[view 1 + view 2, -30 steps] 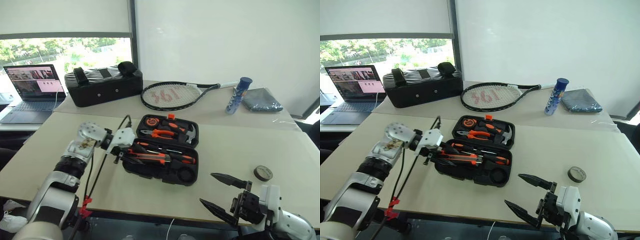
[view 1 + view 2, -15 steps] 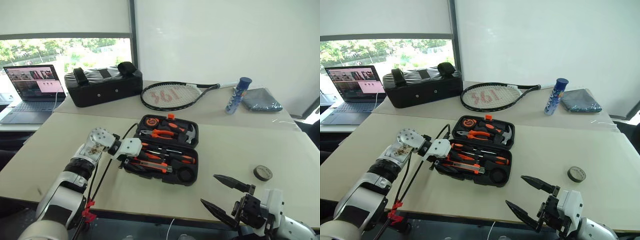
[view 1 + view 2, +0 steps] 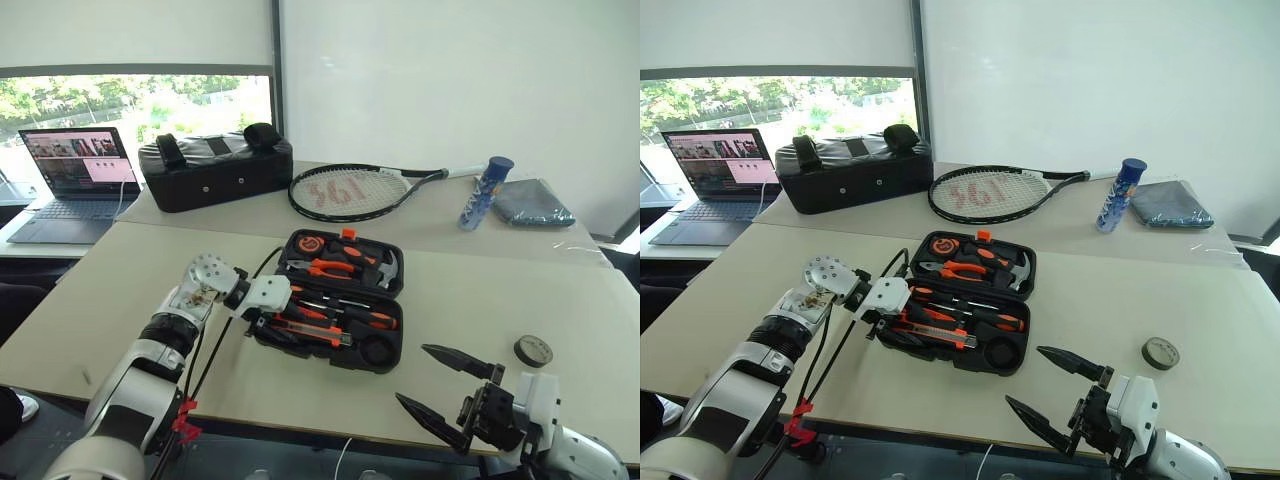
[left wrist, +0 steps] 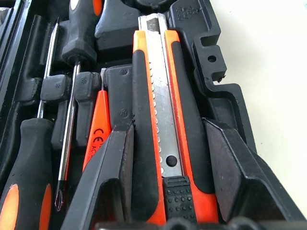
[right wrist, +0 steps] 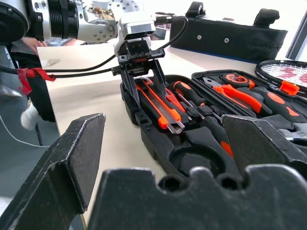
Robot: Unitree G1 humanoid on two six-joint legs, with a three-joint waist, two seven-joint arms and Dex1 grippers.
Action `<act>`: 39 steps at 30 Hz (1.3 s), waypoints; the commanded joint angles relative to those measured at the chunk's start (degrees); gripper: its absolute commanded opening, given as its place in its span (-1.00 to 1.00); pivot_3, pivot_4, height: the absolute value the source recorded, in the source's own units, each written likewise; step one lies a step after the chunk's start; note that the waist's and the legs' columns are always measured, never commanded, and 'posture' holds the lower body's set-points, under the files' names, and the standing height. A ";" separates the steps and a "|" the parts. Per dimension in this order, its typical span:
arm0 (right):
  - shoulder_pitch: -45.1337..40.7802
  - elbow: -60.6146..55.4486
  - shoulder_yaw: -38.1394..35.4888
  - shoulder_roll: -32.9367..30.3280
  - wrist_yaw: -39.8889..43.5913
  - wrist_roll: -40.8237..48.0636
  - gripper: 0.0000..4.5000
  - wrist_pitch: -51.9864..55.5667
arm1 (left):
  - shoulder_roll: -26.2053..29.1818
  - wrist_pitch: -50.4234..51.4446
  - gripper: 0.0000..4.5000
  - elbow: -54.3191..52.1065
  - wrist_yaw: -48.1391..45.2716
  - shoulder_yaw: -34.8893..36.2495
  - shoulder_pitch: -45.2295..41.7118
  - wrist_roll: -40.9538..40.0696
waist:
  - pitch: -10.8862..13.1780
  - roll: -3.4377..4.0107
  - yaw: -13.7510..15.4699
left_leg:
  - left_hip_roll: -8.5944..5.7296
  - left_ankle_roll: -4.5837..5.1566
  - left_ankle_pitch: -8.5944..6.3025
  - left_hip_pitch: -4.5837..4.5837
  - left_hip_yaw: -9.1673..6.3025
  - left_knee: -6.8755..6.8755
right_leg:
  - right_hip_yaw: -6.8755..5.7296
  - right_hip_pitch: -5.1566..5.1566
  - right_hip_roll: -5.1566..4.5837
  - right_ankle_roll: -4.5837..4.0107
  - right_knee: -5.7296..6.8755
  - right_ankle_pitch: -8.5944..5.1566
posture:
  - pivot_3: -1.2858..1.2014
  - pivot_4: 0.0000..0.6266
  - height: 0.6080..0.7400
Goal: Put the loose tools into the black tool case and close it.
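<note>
The utility knife [image 4: 160, 143], judged light, rigid and smooth-sided, is gripped across its rear handle by the left gripper [image 4: 165, 172] over the near edge of the open black tool case [image 3: 395, 262], while the right gripper [image 3: 446, 388], spread empty, is held nearer than the case.

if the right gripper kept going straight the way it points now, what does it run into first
Probably the open black tool case: the right wrist view looks between the right gripper's spread fingers straight at the case's near corner. Depth is uncertain, but bare table lies between.
</note>
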 commanded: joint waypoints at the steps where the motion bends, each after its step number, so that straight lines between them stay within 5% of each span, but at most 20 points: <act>1: -0.54 -0.67 -0.16 0.53 -0.53 0.00 1.00 -1.08 | -1.06 -0.17 -0.24 -0.34 -0.92 -1.01 -0.58 0.23 | 0.00 0.00 -0.01 | 0.00 0.00 0.00 0.01 0.00 0.00 | 0.00 0.01 0.00 0.00 0.00 0.00 | 0.03 -0.52 1.00; 5: -0.86 -0.25 0.42 0.96 -0.66 -0.37 1.00 -1.26 | -1.02 2.03 -0.24 -1.05 -0.43 -1.76 -0.58 0.15 | -0.01 0.01 0.01 | 0.00 0.00 0.00 0.01 0.00 0.00 | 0.00 0.02 0.00 0.00 0.00 0.00 | 0.03 -0.52 1.00; 7: -0.98 -0.04 0.59 1.18 -0.64 -0.50 1.00 -1.31 | -1.59 1.95 0.21 -1.20 -0.24 -0.39 -0.69 -0.45 | -0.02 0.03 0.03 | 0.00 0.00 0.00 0.02 0.00 0.00 | 0.00 0.03 0.00 -0.01 0.00 0.00 | 0.03 -0.52 1.00; 11: -1.26 0.46 0.72 1.37 -0.27 -0.60 1.00 -1.31 | -1.36 1.63 0.79 -2.19 -0.68 1.76 -1.50 -4.47 | -0.01 0.02 -0.09 | 0.00 0.00 0.00 0.01 -0.01 0.00 | 0.00 0.01 0.00 -0.01 0.00 0.01 | 0.03 -0.52 1.00; 21: -3.39 3.19 1.48 1.87 0.48 -0.90 1.00 -1.96 | 4.31 6.80 0.79 -5.39 -0.93 3.50 -3.65 -14.64 | -0.02 0.04 -0.63 | 0.02 0.01 0.01 0.05 -0.02 0.01 | 0.01 -0.03 0.03 0.02 0.11 -0.01 | 0.03 -0.52 1.00; 25: -3.37 3.43 1.47 1.95 0.62 -0.87 1.00 -2.16 | 5.18 4.05 0.37 -4.54 -0.92 3.28 -1.82 -13.20 | -0.02 0.04 -0.42 | 0.01 0.01 0.01 0.05 -0.02 0.01 | 0.02 -0.03 0.02 -0.06 0.09 0.03 | 0.03 -0.52 1.00; 33: -2.81 3.09 1.19 1.64 0.50 -0.75 1.00 -2.01 | 4.00 -1.24 -0.95 -4.43 0.49 3.06 2.27 -9.05 | -0.02 0.04 -0.24 | 0.01 0.01 0.01 0.03 -0.01 0.01 | 0.01 -0.03 0.02 -0.23 0.08 0.14 | 0.03 -0.52 1.00; 39: -2.95 2.95 0.98 1.40 0.36 -0.67 1.00 -1.75 | 3.01 -3.83 -0.98 -3.09 4.15 2.32 3.96 -4.11 | -0.02 0.04 -0.38 | 0.01 0.01 0.01 0.05 -0.01 0.01 | 0.02 -0.02 0.02 -0.23 0.09 0.13 | 0.03 -0.52 1.00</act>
